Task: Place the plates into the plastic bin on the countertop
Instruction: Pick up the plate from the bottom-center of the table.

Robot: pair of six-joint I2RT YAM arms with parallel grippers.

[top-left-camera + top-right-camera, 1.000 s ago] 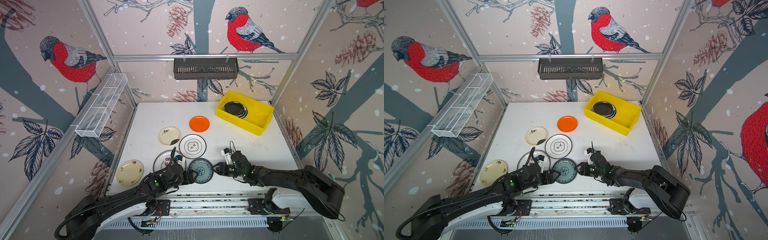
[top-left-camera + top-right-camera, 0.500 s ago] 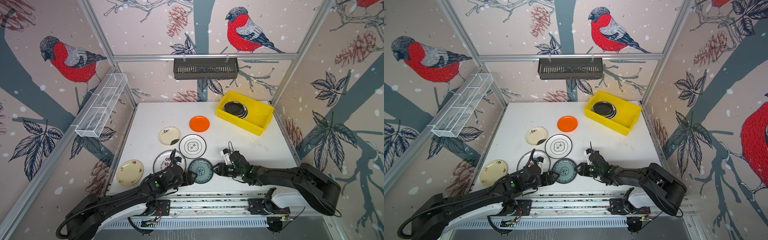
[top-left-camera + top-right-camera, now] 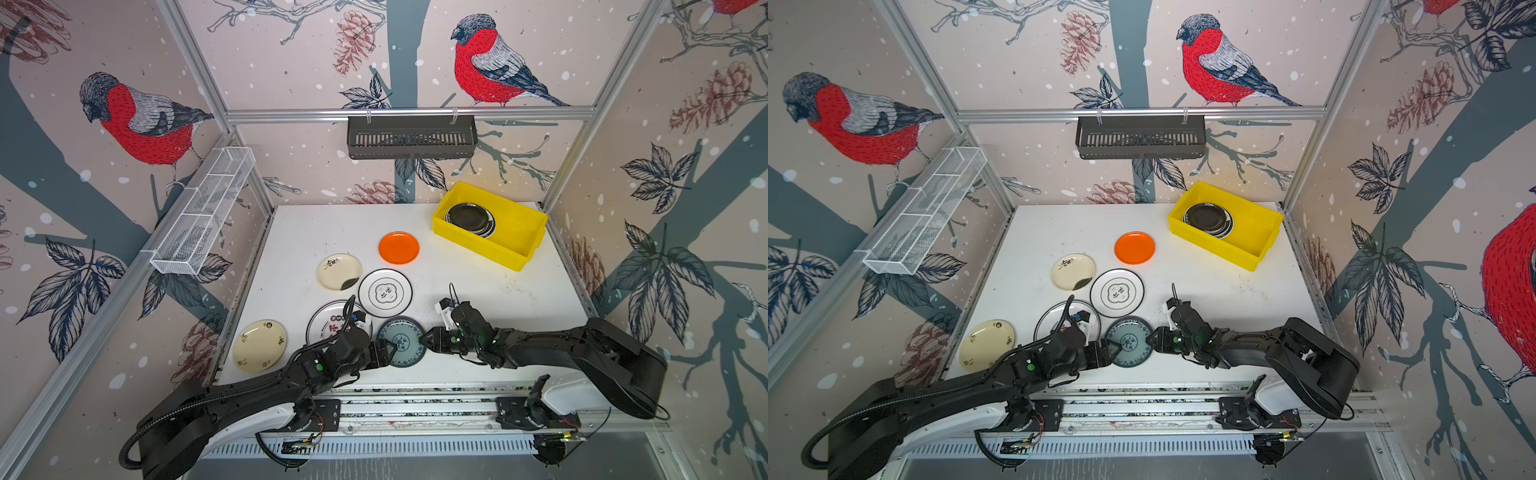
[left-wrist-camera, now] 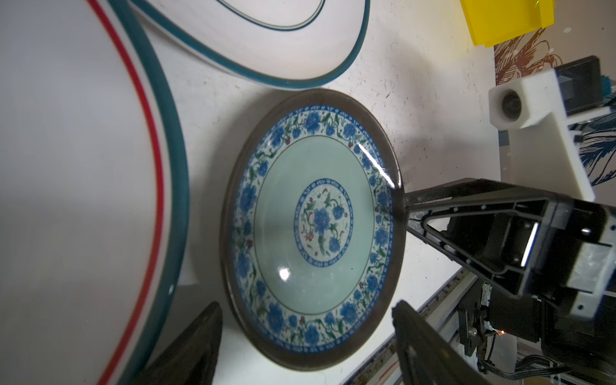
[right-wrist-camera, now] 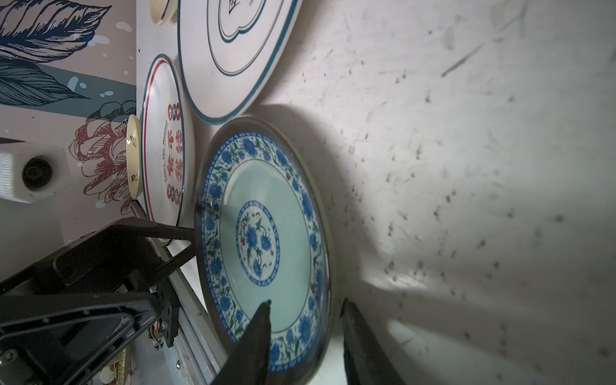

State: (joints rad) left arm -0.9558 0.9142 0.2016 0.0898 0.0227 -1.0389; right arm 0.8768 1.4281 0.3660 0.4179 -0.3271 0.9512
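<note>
"The teal plate [image 3: 402, 341], where does it lie?"

"Flat on the countertop [image 3: 503, 299], right side up, with my two pincers meeting it from opposite sides."

"Your right pincer [image 3: 428, 338]?"

"Narrowed, but not clamped. In my right wrist view one finger [image 5: 258, 336] reaches in over the plate's blue border. The other finger [image 5: 358, 343] stands outside the rim. So the rim runs between them, with a gap on the inner side."

"And the left pincer [image 3: 388, 352]?"

"Wide, holding nothing. Its two tips flank the opposite edge of the teal plate [image 4: 313, 230]. One tip seems to touch the rim, though I cannot tell for sure."

"What lies around the teal plate?"

"Just beside it, partly hidden by my left arm, is the white plate with red characters [image 3: 328, 328]. A strip of countertop shows between the two. Just behind it, toward the back wall, is the white plate with a dark rim [image 3: 385, 292]. It is so near that I cannot tell whether the rims touch. Farther behind come the cream plate with a dark mark [image 3: 338, 272] and the orange plate [image 3: 399, 247]. The cream floral plate [image 3: 259, 345] lies past the red-character one, well apart from the teal plate."

"The bin [image 3: 478, 249]?"

"Well apart from the teal plate, at the back corner on my right, set askew. A black plate [image 3: 467, 216] rests at one end of it, on top of another plate."
</note>
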